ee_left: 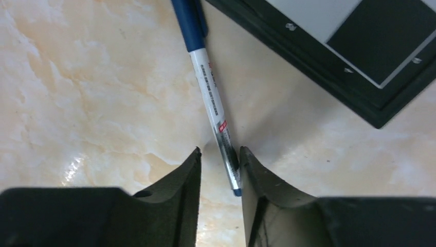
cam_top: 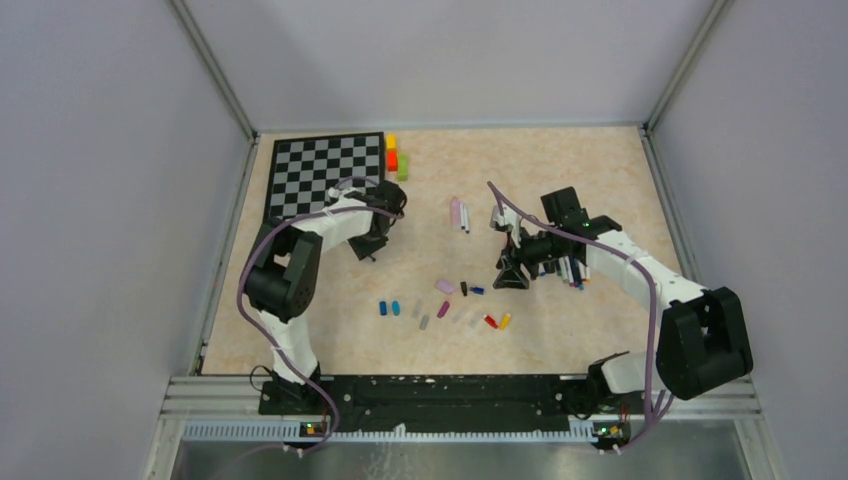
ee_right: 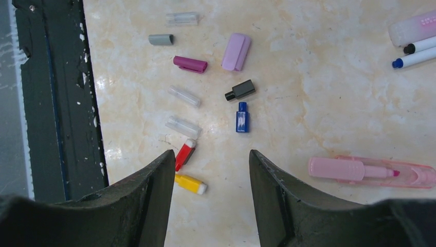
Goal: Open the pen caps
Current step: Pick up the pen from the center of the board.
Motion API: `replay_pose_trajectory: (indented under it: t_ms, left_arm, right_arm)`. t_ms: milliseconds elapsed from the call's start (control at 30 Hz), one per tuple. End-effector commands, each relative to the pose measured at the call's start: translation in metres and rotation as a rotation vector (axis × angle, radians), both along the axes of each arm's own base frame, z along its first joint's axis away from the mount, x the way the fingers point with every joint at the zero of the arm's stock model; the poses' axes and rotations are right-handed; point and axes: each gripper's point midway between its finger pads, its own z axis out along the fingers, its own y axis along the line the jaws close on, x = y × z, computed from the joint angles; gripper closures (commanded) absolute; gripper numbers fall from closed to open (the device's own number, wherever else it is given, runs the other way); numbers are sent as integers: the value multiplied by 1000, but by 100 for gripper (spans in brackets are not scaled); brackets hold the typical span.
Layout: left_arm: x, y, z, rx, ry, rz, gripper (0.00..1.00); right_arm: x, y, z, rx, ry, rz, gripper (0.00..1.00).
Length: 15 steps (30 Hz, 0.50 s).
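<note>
A white-barrelled pen with a dark blue cap lies on the table. Its rear end sits between the fingers of my left gripper, against the right finger, with a gap on the left side. The left gripper points down beside the chessboard. My right gripper stands open with nothing in it, over loose pen caps: red, yellow, blue, black, magenta, pink, grey. A pink highlighter lies to its right.
The chessboard lies at the back left, its dark frame close to the pen. Yellow, red and green blocks stand beside it. More pens lie mid-table and by the right arm. A dark rail borders the caps.
</note>
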Motion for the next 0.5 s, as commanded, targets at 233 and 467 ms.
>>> replay_pose_trajectory:
  t_ms: [233, 467]
  left_arm:
    - [-27, 38, -12, -144, 90, -29, 76]
    - [-41, 55, -12, -100, 141, -38, 98]
  right_arm:
    - [2, -3, 1, 15, -8, 9, 46]
    - [3, -5, 2, 17, -14, 5, 46]
